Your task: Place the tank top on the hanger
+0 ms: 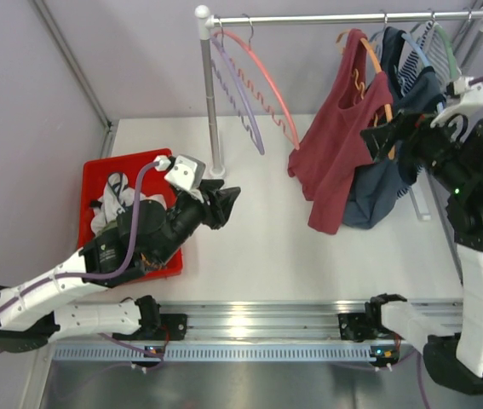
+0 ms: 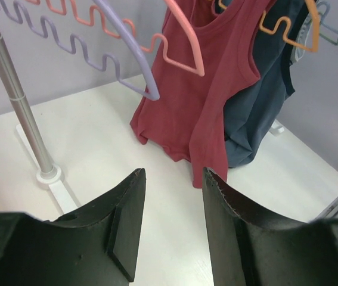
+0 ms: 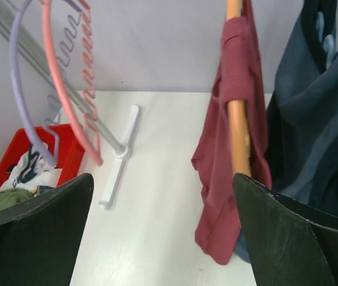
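Note:
The maroon tank top (image 1: 335,162) hangs from the orange hanger (image 1: 367,53) on the rail, one strap over each hanger arm and its hem just above the table. My right gripper (image 1: 381,136) is open beside its right shoulder. In the right wrist view the hanger (image 3: 238,131) and the tank top (image 3: 222,179) sit just inside the right finger, and the right gripper (image 3: 163,179) holds nothing. My left gripper (image 1: 224,200) is open over the table to the left, well short of the tank top (image 2: 204,89), and the left gripper (image 2: 173,179) is empty.
A pink hanger (image 1: 262,72) and a lilac hanger (image 1: 239,94) hang at the rail's left end by the rack pole (image 1: 213,111). A dark blue-grey top (image 1: 386,192) hangs behind the tank top. A red bin (image 1: 96,175) of clothes sits at the left under my left arm.

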Controlling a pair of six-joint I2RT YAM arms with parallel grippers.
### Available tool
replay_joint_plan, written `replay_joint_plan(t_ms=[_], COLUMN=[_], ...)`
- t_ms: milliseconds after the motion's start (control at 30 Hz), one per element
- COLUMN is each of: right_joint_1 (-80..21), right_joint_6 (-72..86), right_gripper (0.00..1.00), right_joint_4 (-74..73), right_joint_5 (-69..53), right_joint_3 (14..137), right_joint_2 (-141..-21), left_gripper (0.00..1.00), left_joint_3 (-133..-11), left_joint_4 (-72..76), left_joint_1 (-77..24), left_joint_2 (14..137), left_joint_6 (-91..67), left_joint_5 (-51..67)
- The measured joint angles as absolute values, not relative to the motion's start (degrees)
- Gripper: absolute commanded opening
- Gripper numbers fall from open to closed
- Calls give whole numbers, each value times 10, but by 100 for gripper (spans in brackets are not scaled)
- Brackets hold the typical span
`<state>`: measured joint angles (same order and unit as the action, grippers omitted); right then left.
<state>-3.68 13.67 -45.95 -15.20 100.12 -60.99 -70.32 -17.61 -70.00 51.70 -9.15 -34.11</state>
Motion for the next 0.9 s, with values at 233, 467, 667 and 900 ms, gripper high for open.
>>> replay_joint_plan(t_ms=[233, 467, 667, 900], right_joint_1=[-319, -540, -554, -554], right_joint_6=[190, 284, 334, 339], right_gripper=[100, 100, 100, 100], right_joint_4=[-453, -390, -340, -307], right_joint_5=[-37, 113, 154, 178], right_joint_3=[819, 564, 436, 412], right_joint_2=[-505, -445, -386, -386], left_gripper=[47, 46, 45, 46], left_joint_3=[-659, -585, -509, -488], left_joint_4=[-203, -235, -245, -248], left_joint_1=[-700, -700, -700, -700], left_joint_2=[498, 486, 473, 475], left_joint_6=[-122, -178, -222, -259], left_joint_5=[-365, -377, -385, -400])
